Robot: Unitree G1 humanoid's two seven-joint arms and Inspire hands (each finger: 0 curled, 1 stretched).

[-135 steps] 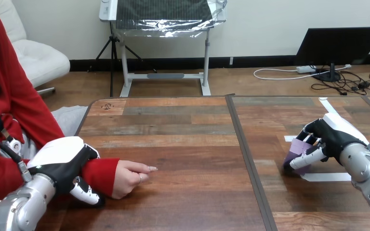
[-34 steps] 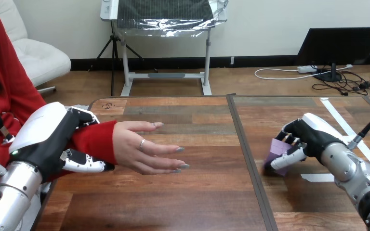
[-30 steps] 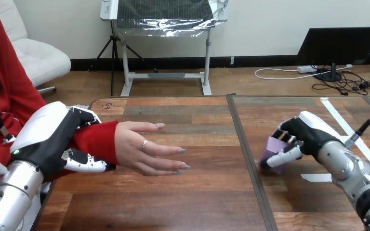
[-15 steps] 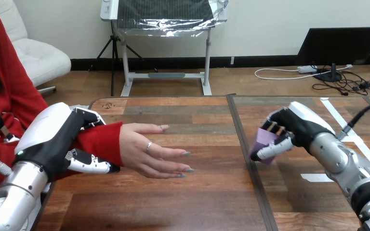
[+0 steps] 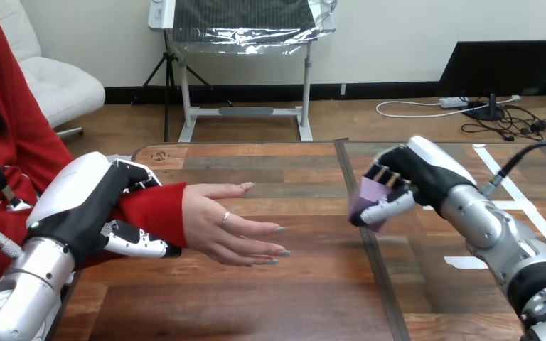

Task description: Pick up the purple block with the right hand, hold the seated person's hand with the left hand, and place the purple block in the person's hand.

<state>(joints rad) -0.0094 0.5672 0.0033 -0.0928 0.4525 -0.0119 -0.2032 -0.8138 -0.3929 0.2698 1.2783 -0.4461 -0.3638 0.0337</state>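
Purple block [image 5: 363, 201] — clenched in right robot hand [image 5: 418, 175].

I see the block [image 5: 365, 197] as purple, paler lilac on its upper face and deeper violet lower down. The right hand [image 5: 421, 174] is black with a white shell on its back, and its fingers are banded black and white. The left hand [image 5: 85, 202], near the table's left edge, has the same black-and-white scheme. The left forearm [image 5: 21, 302] and right forearm [image 5: 501, 245] are silver. The sleeve [image 5: 151, 213] beside the person's hand [image 5: 227, 227] is bright red. The table [image 5: 256, 305] is planked wood in mixed browns, with reddish, tan and greyish boards. A dark strip [image 5: 373, 270] runs from its far edge to its near edge. White tape strips [image 5: 469, 262] lie toward the right edge.
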